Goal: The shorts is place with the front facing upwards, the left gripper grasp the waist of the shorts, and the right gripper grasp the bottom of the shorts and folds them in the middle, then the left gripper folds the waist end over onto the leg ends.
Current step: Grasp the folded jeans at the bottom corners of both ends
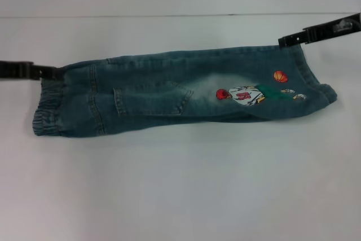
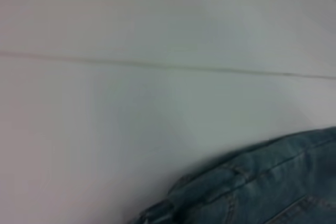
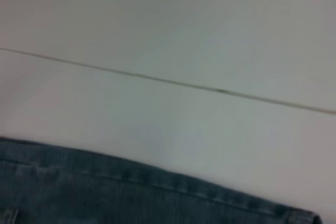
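Shorts folded lengthwise, both grippers at far edge

Shorts (image 1: pixel 169 91) lie across the white table (image 1: pixel 180 196), waist (image 1: pixel 48 111) at 9 o'clock, hems (image 1: pixel 316 83) at 3. Left gripper (image 1: pixel 53 73) is open above the waist's far corner. Right gripper (image 1: pixel 290 40) is open above the hem corner at 2 o'clock.

The shorts (image 1: pixel 169 91) lie lengthwise on the table (image 1: pixel 180 190) — waist (image 1: pixel 48 111) left, leg ends (image 1: pixel 316 83) right.

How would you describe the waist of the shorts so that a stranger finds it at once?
On the white table lie blue denim shorts. The waist is their end by the left gripper. Only this band is puckered with fine creases; the other end carries a cartoon print.
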`<state>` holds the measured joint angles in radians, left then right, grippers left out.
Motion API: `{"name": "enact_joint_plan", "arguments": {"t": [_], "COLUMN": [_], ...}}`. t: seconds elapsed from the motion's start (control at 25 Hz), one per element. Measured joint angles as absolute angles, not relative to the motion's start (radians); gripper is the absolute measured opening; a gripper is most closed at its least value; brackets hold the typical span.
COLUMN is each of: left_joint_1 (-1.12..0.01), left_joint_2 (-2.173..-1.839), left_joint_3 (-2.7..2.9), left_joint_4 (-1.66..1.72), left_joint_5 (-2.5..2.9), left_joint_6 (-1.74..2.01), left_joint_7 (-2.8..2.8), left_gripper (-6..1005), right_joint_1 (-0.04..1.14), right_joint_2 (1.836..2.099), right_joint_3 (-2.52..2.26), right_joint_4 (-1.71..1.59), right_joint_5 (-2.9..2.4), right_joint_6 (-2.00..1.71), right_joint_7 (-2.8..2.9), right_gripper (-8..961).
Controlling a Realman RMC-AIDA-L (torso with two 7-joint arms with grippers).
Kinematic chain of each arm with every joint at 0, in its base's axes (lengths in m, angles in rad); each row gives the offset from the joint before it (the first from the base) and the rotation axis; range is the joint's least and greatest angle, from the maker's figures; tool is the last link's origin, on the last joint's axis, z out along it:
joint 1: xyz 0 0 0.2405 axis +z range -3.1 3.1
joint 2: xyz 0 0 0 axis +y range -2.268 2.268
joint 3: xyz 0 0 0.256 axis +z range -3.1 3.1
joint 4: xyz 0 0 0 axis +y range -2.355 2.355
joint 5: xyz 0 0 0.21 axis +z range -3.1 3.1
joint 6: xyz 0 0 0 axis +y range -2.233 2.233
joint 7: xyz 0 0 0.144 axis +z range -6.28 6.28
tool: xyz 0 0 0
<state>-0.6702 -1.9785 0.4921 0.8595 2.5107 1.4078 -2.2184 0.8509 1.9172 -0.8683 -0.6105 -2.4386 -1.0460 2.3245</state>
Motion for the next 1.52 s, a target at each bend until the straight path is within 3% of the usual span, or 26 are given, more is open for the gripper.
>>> {"name": "enact_joint_plan", "arguments": {"t": [0.36, 0.8, 1.2, 1.52], "left_joint_1": [-0.625, -0.621, -0.618, -0.607], "left_joint_2": [-1.971, -1.993, -1.996, -1.988], "left_joint_3": [0.487, 0.497, 0.52, 0.515], "left_joint_4": [0.992, 0.957, 0.901, 0.91], "left_joint_5": [2.418, 2.4, 2.401, 2.416], "left_joint_6": [1.702, 1.824, 1.808, 1.774], "left_joint_7": [-2.035, -1.883, -1.86, -1.903], "left_gripper": [693, 692, 692, 691], "right_joint_1": [0.795, 0.69, 0.656, 0.665], "right_joint_2": [1.914, 1.899, 1.953, 1.961], "right_joint_3": [-0.733, -0.611, -0.677, -0.676], "right_joint_4": [-0.718, -0.746, -0.706, -0.698], "right_joint_5": [-2.423, -2.199, -2.187, -2.182], "right_joint_6": [-1.308, -1.715, -1.799, -1.772], "right_joint_7": [2.174, 1.791, 1.73, 1.728], "right_gripper": [931, 930, 928, 927]}}
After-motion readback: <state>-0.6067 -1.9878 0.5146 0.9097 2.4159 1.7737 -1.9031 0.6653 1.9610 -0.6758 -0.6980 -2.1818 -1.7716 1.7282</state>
